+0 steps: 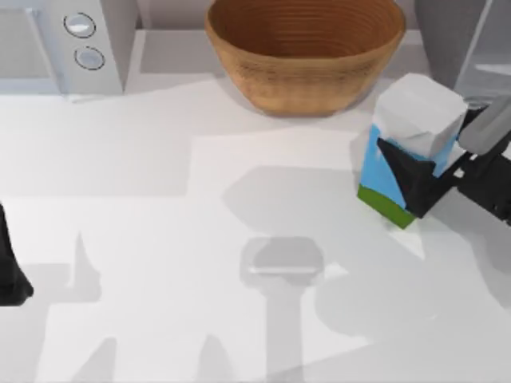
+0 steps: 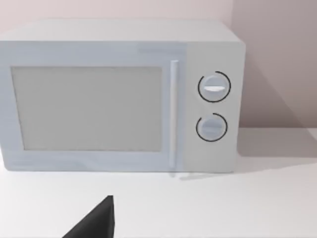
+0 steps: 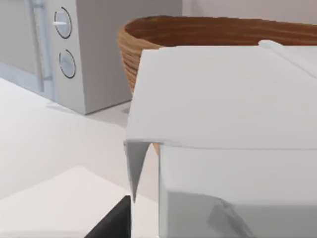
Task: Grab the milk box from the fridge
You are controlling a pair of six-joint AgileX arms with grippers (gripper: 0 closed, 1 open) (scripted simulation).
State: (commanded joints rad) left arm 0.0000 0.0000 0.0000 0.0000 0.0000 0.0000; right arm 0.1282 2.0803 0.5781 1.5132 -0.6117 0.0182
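Note:
The milk box [image 1: 411, 148], with its white gabled top, light blue sides and green bottom band, hangs tilted over the right side of the table, in front of the fridge [image 1: 447, 32] at the back right corner. My right gripper [image 1: 429, 179] reaches in from the right edge and is shut on the milk box, its black fingers against the carton's side. In the right wrist view the carton's white top [image 3: 223, 99] is very close, with one black fingertip [image 3: 114, 223] beside it. My left gripper [image 1: 9, 275] is parked at the left edge.
A wicker bowl [image 1: 303, 52] stands at the back middle, just left of the milk box. A pale microwave [image 1: 56, 44] with two round knobs sits at the back left and faces the left wrist camera [image 2: 119, 94]. White tabletop [image 1: 160, 239] stretches across the middle.

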